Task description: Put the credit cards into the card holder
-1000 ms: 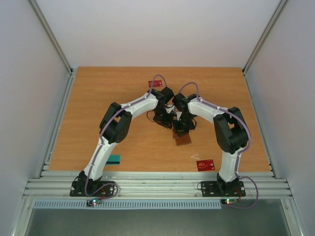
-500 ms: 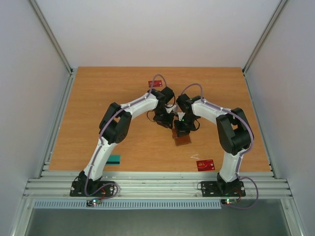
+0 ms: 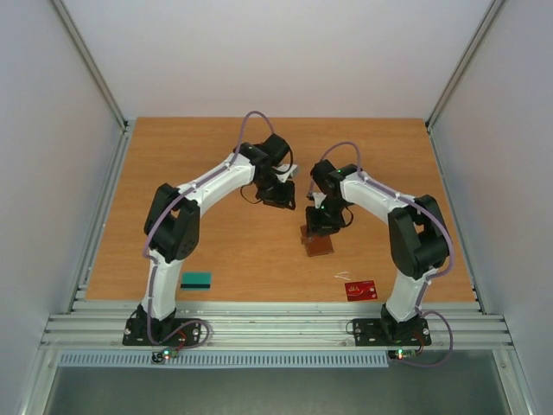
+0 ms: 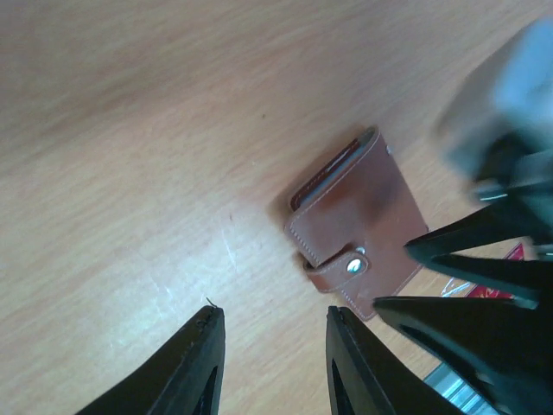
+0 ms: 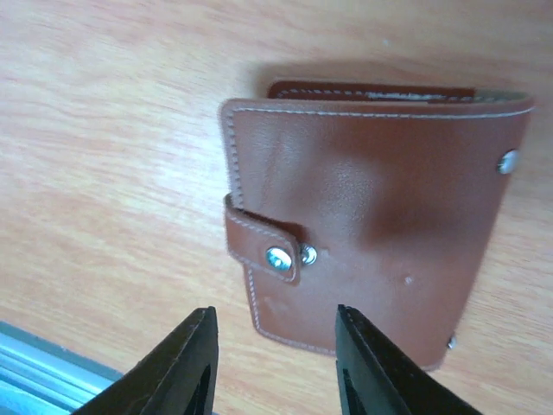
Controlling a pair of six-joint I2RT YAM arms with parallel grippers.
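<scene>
Backing off upward, the left gripper (image 3: 278,194) has quit the card holder (image 3: 318,245), jaws part-open and empty. The right gripper (image 3: 321,223) has loosened too, parted over the smooth, stitched brown leather, which lies flat on the wood-grain table (image 3: 173,173) with its snap tab (image 5: 263,242) unfastened. A glossy teal card (image 3: 197,280) now lies uncovered.

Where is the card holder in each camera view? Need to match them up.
Top external: card holder lies mid-table, slightly right of centre.
Left wrist: card holder is right of centre, tilted.
Right wrist: card holder fills the centre and right of the picture.
Shared landmark: its snap tab with the silver stud shows in both wrist views but is too small to make out from above.
</scene>
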